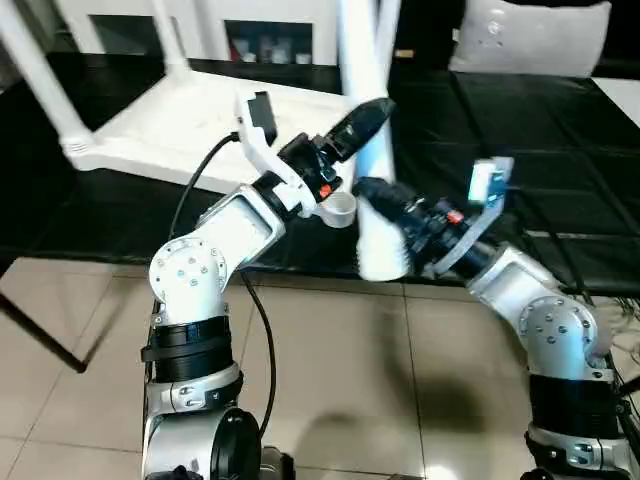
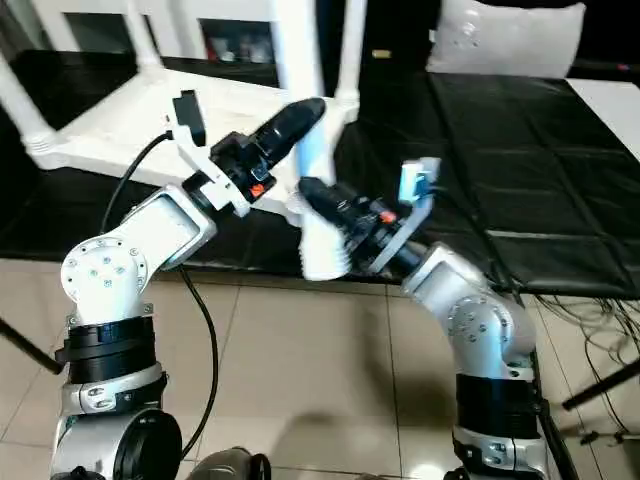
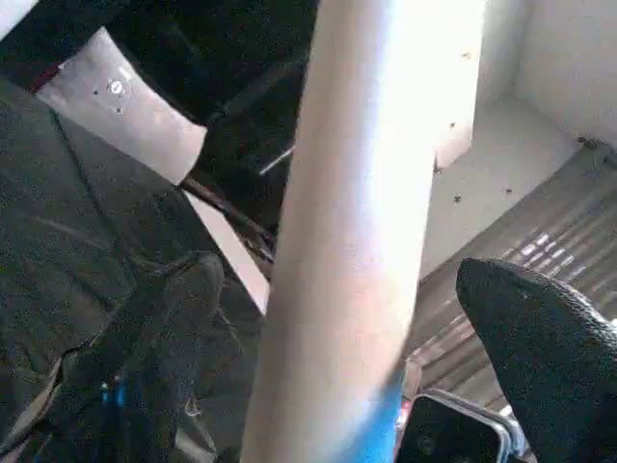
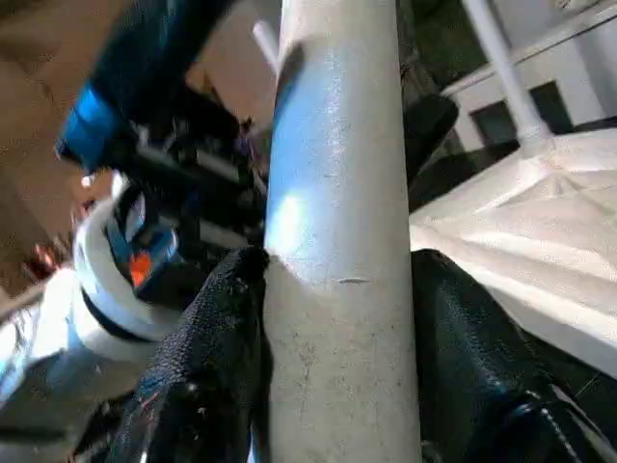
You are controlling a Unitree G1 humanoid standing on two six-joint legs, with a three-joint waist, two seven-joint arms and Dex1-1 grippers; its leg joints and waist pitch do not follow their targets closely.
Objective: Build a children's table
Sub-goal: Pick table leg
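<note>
Right gripper (image 4: 337, 318) is clamped on the loose leg (image 1: 378, 215) near its thick end. Left gripper (image 3: 366, 328) straddles the leg higher up, fingers apart, probably not touching. Beyond the leg lies the upturned table (image 1: 190, 125). Smooth, light, stiff plastic: grip firmly.

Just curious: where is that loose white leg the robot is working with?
The leg stands upright at the dark table's near edge, between both grippers, beside the upturned white tabletop.

One upturned tabletop (image 1: 190, 120), four legs (one held) (image 1: 378, 215), two end effectors (image 1: 365, 118)
</note>
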